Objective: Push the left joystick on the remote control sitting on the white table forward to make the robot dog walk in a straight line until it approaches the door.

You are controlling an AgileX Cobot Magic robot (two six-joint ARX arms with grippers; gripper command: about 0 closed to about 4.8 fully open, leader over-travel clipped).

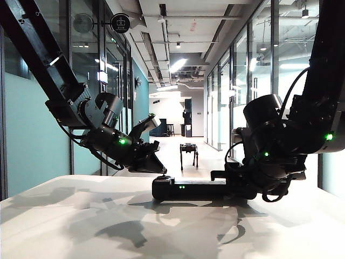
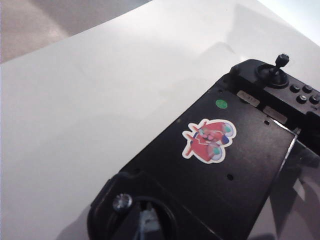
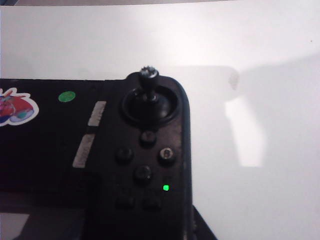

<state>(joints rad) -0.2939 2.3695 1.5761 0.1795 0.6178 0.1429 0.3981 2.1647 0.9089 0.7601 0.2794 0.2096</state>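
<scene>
The black remote control (image 1: 197,189) lies on the white table (image 1: 81,216). Its red sticker (image 2: 209,140) shows in the left wrist view. My left gripper (image 1: 160,170) slants down onto its left end, fingers together, tip (image 2: 144,226) in the stick's well beside the left joystick cap (image 2: 122,202). My right gripper (image 1: 234,186) clamps the remote's right end, just in front of the right-hand stick (image 3: 148,76), on the near side; the stick stands upright. The robot dog (image 1: 188,153) stands down the corridor, facing away, short of the dark door (image 1: 187,113) at the far end.
Glass walls line both sides of the corridor (image 1: 226,97). The table's far edge (image 1: 97,177) runs just behind the remote. Both arms cast shadows on the tabletop. A green light (image 3: 165,188) glows on the remote's right end.
</scene>
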